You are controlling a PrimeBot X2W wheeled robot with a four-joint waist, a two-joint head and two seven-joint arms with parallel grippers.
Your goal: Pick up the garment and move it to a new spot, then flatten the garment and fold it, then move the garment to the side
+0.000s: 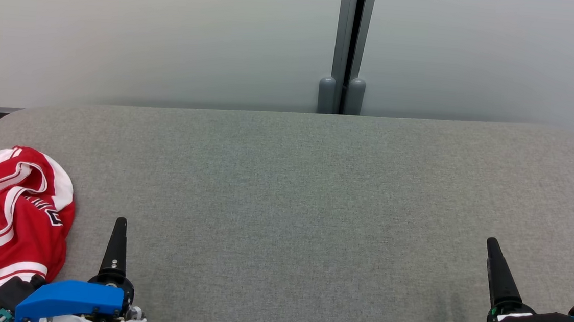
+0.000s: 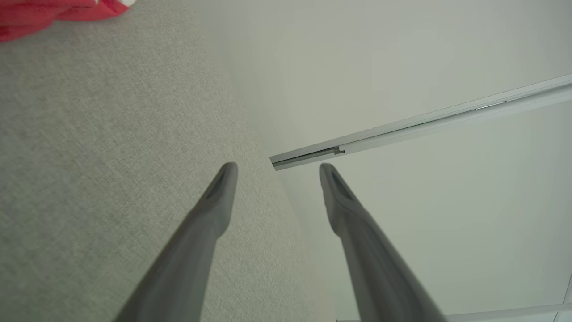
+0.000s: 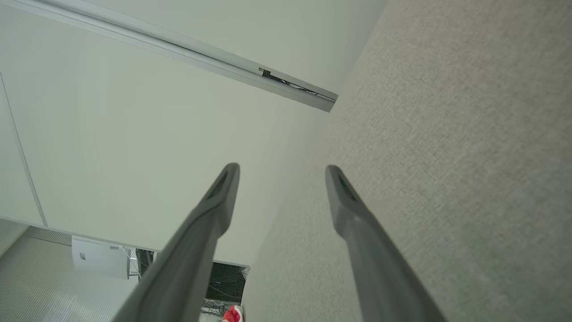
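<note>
- A crumpled red garment (image 1: 5, 221) with white bands lies bunched at the far left end of a grey fabric-covered table (image 1: 305, 193), close to the table's rounded corner, in the head view.
- The left gripper (image 1: 120, 223) sits at the lower left just beside the garment's right edge, its dark fingers pointing away from the robot over bare fabric. The fingers are clear of the cloth.
- Whether the blue wrist housing (image 1: 71, 297) behind those fingers touches the garment's lower folds cannot be told.
- In the left wrist view, the left gripper (image 2: 277, 166) is released: the two fingers stand well apart with nothing between them. A strip of the red garment (image 2: 53, 11) shows in the top left corner, well apart from the fingertips (image 2: 225, 172).
- The right gripper (image 1: 493, 245) rests at the lower right of the head view, far across the table from the garment.
- In the right wrist view, the right gripper (image 3: 282, 168) is likewise released, its fingers spread and holding nothing, one set against the table fabric and the other against the wall.
- Beyond the table's far edge stand pale wall panels (image 1: 148, 32), joined by a grey vertical post (image 1: 350, 43).
</note>
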